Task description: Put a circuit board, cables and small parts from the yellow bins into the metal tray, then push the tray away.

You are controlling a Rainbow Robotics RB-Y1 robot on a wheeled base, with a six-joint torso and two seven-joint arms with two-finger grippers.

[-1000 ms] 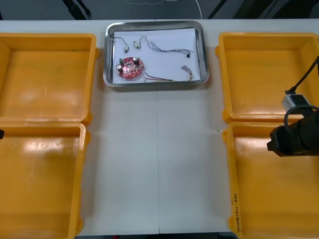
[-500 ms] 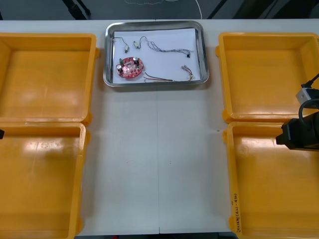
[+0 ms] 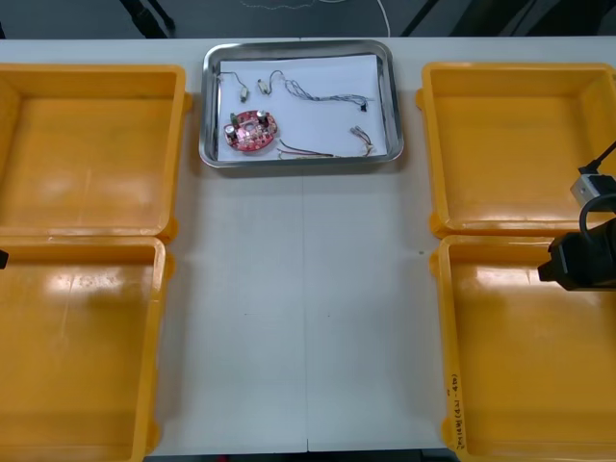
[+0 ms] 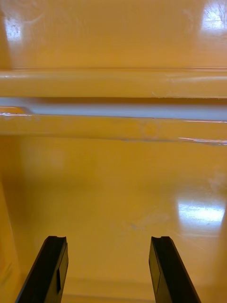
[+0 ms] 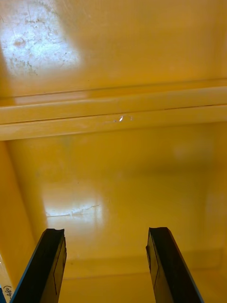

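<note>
From above, the metal tray sits at the far edge of the bench, well apart from both pairs of jaws. On its white inside lie a round red circuit board, cables and small metal parts. The wrist views add the grip state. The right jaws stand open, fingers wide apart with bare bin floor between them; beyond them run the rims of two yellow bins with a strip of bench between. The left jaws are likewise open, fingers apart over bare bin floor, with two rims meeting just beyond. Since a second ago the right arm has drawn back toward the bench's right edge, while the tray and its contents have not shifted. That arm hangs over the seam between the two right-hand bins; the left arm is a dark sliver at the seam of the left-hand bins.
</note>
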